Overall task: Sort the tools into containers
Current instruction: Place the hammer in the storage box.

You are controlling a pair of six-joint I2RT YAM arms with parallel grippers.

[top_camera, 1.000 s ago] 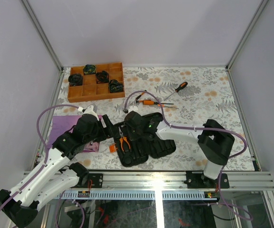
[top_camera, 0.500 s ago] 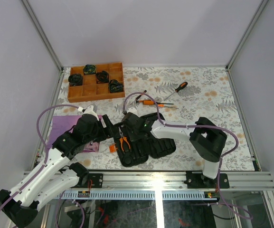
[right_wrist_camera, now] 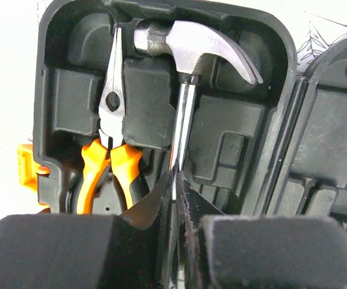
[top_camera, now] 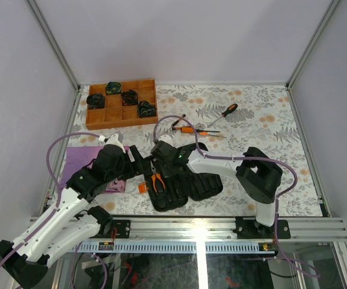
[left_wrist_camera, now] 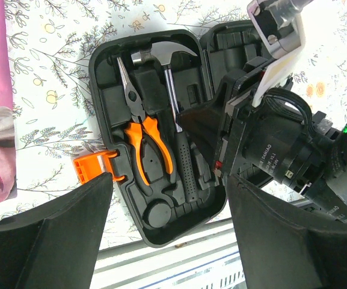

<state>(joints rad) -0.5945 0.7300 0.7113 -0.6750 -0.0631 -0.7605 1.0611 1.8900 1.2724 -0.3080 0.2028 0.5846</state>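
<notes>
Far left: the wooden tray (top_camera: 122, 124) and the purple cloth (top_camera: 80, 159) are not part of this step. Ignore them.

Left gripper (left_wrist_camera: 167, 205): jaws spread wide and holding nothing, well above the case (left_wrist_camera: 96, 90) near its orange latch. Your likely reason is to be ready to brace the case so it cannot slide. The fingers do not touch it.

Case: lies open and flat, with the orange latch (left_wrist_camera: 92, 168) sticking out of its edge. The pliers (left_wrist_camera: 143, 129) are bedded in their moulded slot, nose toward the hammer's head end.

Just beside the pliers, the hammer (right_wrist_camera: 182, 120) lies along its channel with the head in the top recess. The right gripper (right_wrist_camera: 174, 180) is shut and pressing down on the thin steel shaft, not on the fat grip. That probably lets you push the shaft down into the narrow groove. I cannot tell if it is fully seated, so check before you lift away.

Right, on the table: the screwdrivers (top_camera: 188, 129) lie well apart from the case, unsorted. My read is that they come next.
</notes>
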